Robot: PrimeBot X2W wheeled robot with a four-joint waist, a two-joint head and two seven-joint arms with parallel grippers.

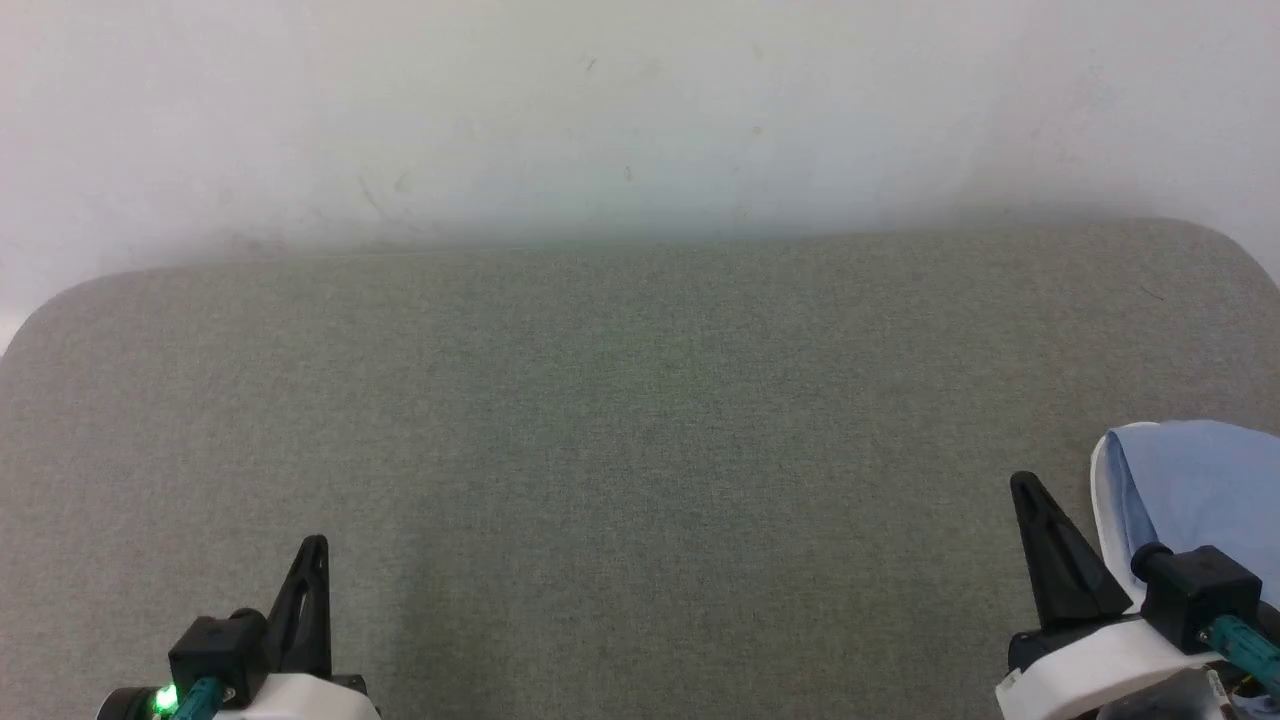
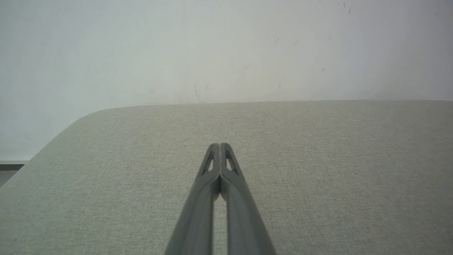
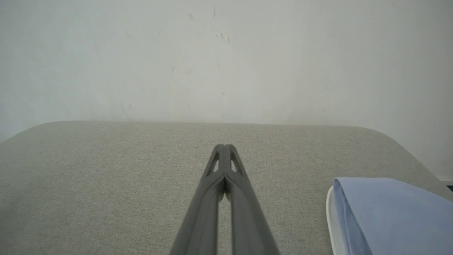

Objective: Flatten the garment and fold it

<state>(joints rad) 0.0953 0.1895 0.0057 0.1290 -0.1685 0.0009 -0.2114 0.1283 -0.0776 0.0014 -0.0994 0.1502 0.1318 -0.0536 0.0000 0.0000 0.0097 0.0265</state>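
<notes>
The garment (image 1: pixel 1195 490) is a light blue shirt with a white edge, lying folded at the table's right side; the right wrist view has the garment (image 3: pixel 385 212) at its lower right. Collar, lettering and button are hidden. My right gripper (image 1: pixel 1022 484) hovers just left of the shirt, fingers pressed together and empty, as the right gripper (image 3: pixel 222 146) confirms. At the lower left my left gripper (image 1: pixel 316 543) is far from the shirt, and the left gripper (image 2: pixel 219 144) is shut on nothing.
A grey-green fabric table (image 1: pixel 620 420) with rounded corners spans the view. A pale wall (image 1: pixel 640 110) rises directly behind its far edge.
</notes>
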